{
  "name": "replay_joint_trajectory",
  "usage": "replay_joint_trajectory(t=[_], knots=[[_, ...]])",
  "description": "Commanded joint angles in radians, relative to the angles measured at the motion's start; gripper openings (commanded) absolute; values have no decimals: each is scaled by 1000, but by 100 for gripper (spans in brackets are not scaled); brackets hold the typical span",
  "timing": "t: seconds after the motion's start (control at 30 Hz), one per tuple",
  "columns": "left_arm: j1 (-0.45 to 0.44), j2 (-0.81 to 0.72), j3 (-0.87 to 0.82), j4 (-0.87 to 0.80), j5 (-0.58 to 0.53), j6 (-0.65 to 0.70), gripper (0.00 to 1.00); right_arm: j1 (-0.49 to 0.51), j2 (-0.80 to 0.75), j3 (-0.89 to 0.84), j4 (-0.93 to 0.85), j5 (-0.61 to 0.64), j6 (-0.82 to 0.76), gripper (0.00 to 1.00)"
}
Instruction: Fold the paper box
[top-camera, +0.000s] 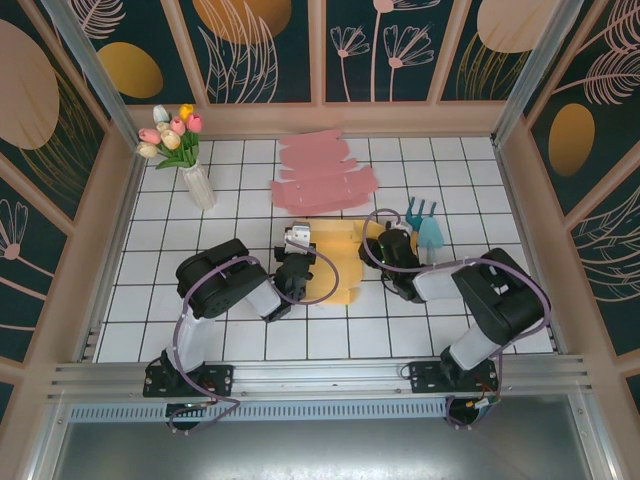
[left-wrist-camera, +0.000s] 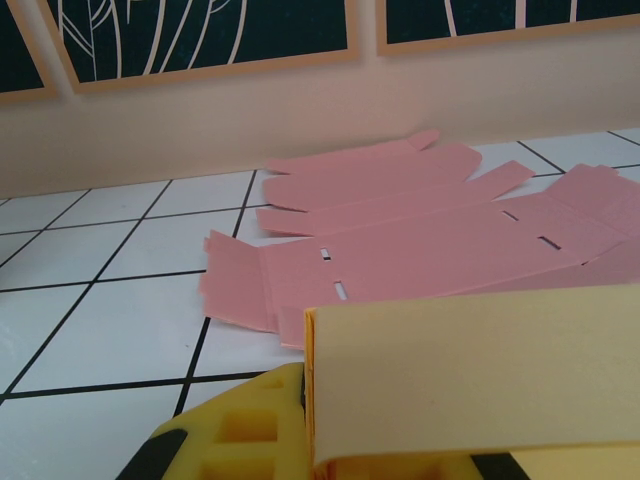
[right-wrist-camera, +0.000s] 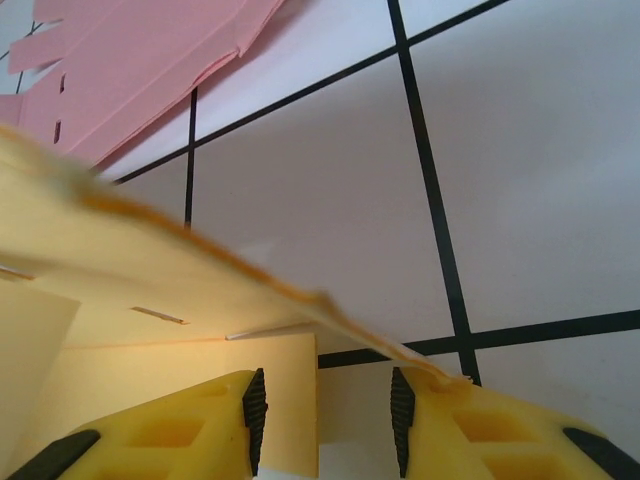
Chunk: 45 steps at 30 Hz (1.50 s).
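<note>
From overhead, the two arm bases sit at 6 o'clock on the white tiled table (top-camera: 480, 160). Both forearms reach inward toward the middle.

The yellow paper box (top-camera: 340, 265) lies near the table's centre as a partly folded blank, between the two wrists. The left gripper (top-camera: 298, 240) is at the box's 9 o'clock edge. In the left wrist view its yellow fingers (left-wrist-camera: 235, 435) are pressed together on a raised yellow flap, with the flap's cut edge standing upright right beside the finger.

The right gripper (top-camera: 378, 240) is at the box's 3 o'clock edge. In the right wrist view its jaws stand apart, with a clear gap between the black pads (right-wrist-camera: 256, 415). A lifted, blurred edge of the yellow card runs slantwise above them and touches the top of the finger at 5 o'clock. It is not pinched.

Just past the right gripper, at 2 o'clock from the box, lie teal toy garden tools (top-camera: 428, 228), one of them pronged.

Farther off, at 12 o'clock, is a loose pile of flat pink box blanks (top-camera: 325, 178), slots showing. At 10 o'clock stands a white vase (top-camera: 199, 187) of tulips (top-camera: 172, 132), upright near the back left wall.
</note>
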Motion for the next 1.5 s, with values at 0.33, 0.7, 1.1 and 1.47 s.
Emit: replay_joint_trajectory(t=[0.33,0.7,1.1,1.47], knots=[[1,50,-4,-146,19,33,0,4,68,-23,289,-207,-46,31],[0,50,4,-163,17,26,0,116,156,89,196,-145,-119,30],[2,65,-5,-114,-4,102,0,133,-41,58,13,-98,-216,36],[3,113,-89,108,137,309,0,137,-464,113,-515,219,-403,44]])
